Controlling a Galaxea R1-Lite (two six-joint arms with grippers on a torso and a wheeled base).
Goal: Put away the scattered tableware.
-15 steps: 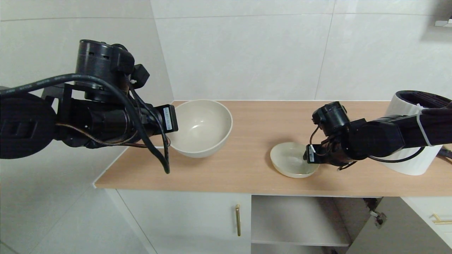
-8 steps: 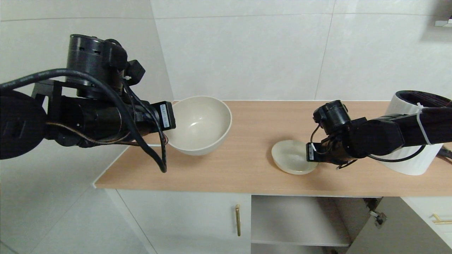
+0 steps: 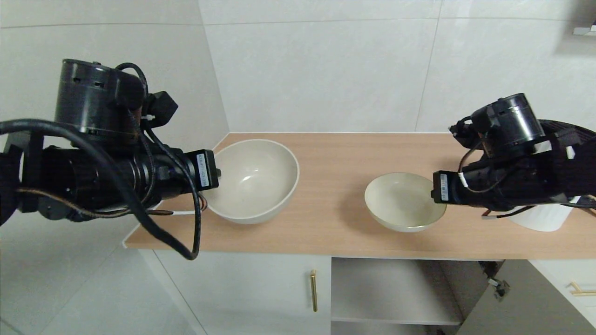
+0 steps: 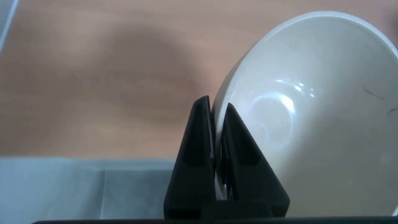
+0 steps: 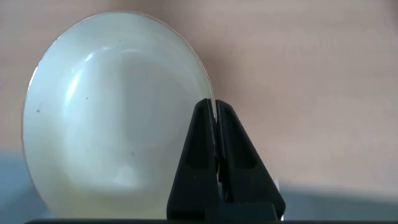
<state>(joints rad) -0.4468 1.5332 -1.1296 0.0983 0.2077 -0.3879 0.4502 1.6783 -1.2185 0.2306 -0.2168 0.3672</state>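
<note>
Clamped in the left gripper (image 4: 214, 107): the rim of a large cream bowl (image 4: 311, 118), one black finger (image 4: 199, 134) outside the wall and one inside, jaws pressed together on it. Beyond those jaws, the bowl's tilted hollow. Clamped likewise in the right gripper (image 5: 216, 107): the edge of a small shallow bowl (image 5: 112, 106), jaws shut thin on the rim, the dish spreading from the fingertips toward the other arm's side. Well apart, the two bowls.

Below both pairs of jaws, a white cabinet door (image 3: 242, 288) with a gold handle (image 3: 313, 291), and an open shelf (image 3: 386, 288) just beside it. Under the jaws, a wooden countertop (image 3: 335, 158), with a shadow beneath the small bowl, seemingly off the surface; cannot tell as much for the large one. Behind the right gripper, a white cylindrical container (image 3: 542, 218) on the counter. Farthest past both jaws, a white tiled wall (image 3: 326, 70).
</note>
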